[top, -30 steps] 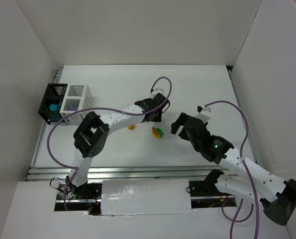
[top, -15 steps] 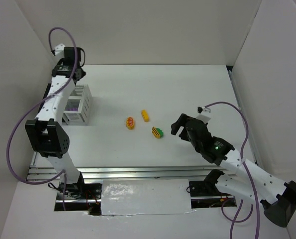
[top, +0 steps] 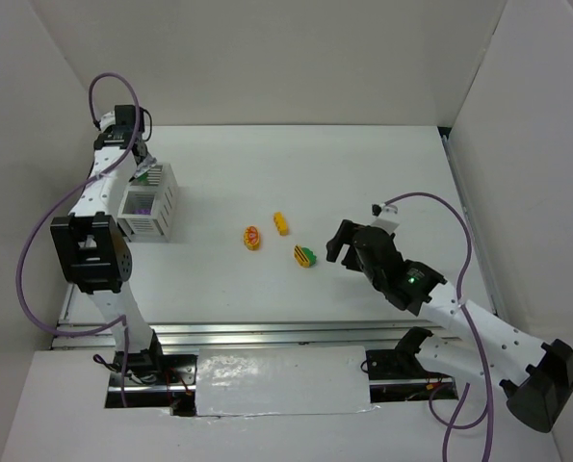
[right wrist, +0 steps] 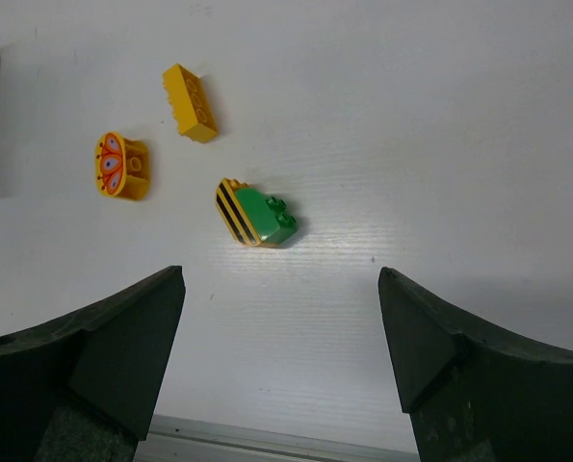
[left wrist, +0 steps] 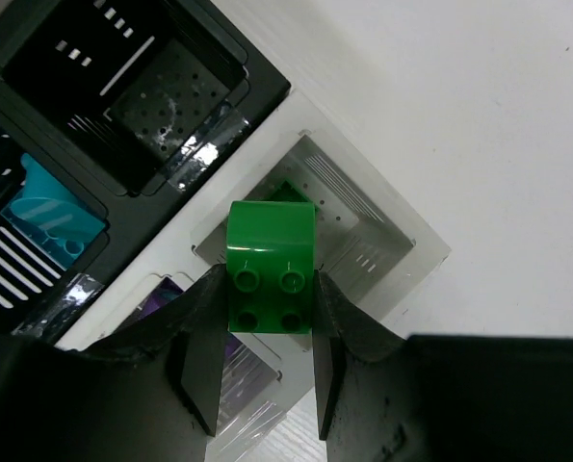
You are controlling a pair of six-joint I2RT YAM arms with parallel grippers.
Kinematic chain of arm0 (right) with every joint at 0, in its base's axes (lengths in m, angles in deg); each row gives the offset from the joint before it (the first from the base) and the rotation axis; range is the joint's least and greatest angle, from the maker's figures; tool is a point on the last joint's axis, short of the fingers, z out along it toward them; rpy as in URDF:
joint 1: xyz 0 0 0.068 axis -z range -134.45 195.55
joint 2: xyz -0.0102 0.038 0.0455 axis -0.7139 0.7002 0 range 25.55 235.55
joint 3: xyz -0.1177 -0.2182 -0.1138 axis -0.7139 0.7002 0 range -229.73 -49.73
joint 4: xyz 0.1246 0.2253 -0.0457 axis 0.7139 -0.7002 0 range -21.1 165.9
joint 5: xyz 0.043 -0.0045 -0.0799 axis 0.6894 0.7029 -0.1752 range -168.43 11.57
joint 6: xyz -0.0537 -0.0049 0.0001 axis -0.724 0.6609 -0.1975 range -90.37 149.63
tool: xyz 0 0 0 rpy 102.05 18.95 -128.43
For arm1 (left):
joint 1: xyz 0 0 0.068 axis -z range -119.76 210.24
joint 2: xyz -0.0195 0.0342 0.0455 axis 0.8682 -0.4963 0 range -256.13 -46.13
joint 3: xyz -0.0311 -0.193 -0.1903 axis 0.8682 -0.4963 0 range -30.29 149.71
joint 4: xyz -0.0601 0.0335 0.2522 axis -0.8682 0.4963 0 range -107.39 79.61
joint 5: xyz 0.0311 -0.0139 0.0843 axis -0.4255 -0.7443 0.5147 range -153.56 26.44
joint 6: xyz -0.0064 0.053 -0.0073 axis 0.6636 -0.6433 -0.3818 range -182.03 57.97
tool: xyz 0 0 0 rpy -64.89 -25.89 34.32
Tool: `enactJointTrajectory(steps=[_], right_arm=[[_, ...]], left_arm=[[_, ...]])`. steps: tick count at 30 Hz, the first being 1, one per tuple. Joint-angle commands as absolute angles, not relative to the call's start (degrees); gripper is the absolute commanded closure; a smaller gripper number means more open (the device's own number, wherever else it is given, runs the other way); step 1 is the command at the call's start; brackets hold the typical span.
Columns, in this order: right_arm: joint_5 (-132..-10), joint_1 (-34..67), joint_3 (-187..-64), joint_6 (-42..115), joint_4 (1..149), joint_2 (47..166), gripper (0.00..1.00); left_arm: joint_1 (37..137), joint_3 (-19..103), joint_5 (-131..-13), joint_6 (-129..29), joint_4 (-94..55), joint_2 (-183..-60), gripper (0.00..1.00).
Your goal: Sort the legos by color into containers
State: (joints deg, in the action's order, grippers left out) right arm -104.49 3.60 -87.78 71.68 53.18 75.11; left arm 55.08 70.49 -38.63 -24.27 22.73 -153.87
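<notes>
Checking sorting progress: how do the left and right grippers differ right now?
The left gripper is shut on a green brick; the right gripper is open and empty. The left hangs over the white bin; the right hangs over the table, near a green-and-yellow brick. Both point down.

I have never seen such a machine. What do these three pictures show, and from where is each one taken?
This is a robot with two arms on a white table. One picture looks down from above; the other two come from a small camera on each wrist. The left end effector is shut on a green brick and holds it above a white bin, next to a black bin with a teal brick inside. The right end effector is open and holds nothing. In front of it on the table lie a yellow brick, an orange piece and a green piece with a striped end.
</notes>
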Motion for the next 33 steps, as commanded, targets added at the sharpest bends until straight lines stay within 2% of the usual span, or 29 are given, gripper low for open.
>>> enactJointTrajectory(steps=[1,4,5,8,9,10,12,20,24,29,33], right_arm=[[-104.5,4.1,-90.3,70.2,56.3,75.9,0.11],[-104.1,4.2,-90.1,70.3,56.6,76.8,0.11],[-104.0,4.2,-89.8,70.3,56.8,77.0,0.11],[-103.4,4.5,-89.4,70.3,57.4,77.8,0.11],[-103.0,4.5,-89.3,70.2,57.8,78.4,0.11],[-102.4,4.8,-89.2,69.9,58.1,79.0,0.11],[-100.3,5.4,-89.5,69.5,58.6,81.2,0.10],[-95.8,6.1,-90.4,68.5,59.1,88.2,0.10],[-94.8,6.2,-93.1,66.8,57.8,95.3,0.14],[-89.5,5.9,-97.6,61.5,59.4,106.0,0.18],[-86.2,5.7,-101.1,56.8,60.9,111.1,0.15]], left_arm=[[55.0,68.9,-40.7,-24.2,19.4,-152.5,0.67],[55.0,70.1,-43.0,-24.3,19.3,-153.9,0.57],[55.0,70.3,-43.3,-24.2,19.7,-154.1,0.46],[55.1,69.1,-43.3,-23.9,19.1,-152.5,0.26],[55.1,68.8,-42.8,-23.5,18.7,-151.9,0.22],[55.1,68.3,-42.8,-23.6,18.3,-150.8,0.12],[55.1,68.2,-42.4,-23.4,18.6,-150.0,0.01],[55.4,69.3,-42.5,-23.6,21.9,-145.4,0.00],[61.0,67.2,-42.1,-25.9,21.2,-135.3,0.00],[65.2,53.9,-48.9,-26.7,17.3,-121.7,0.00],[66.2,41.7,-54.9,-26.8,14.3,-110.2,0.00]])
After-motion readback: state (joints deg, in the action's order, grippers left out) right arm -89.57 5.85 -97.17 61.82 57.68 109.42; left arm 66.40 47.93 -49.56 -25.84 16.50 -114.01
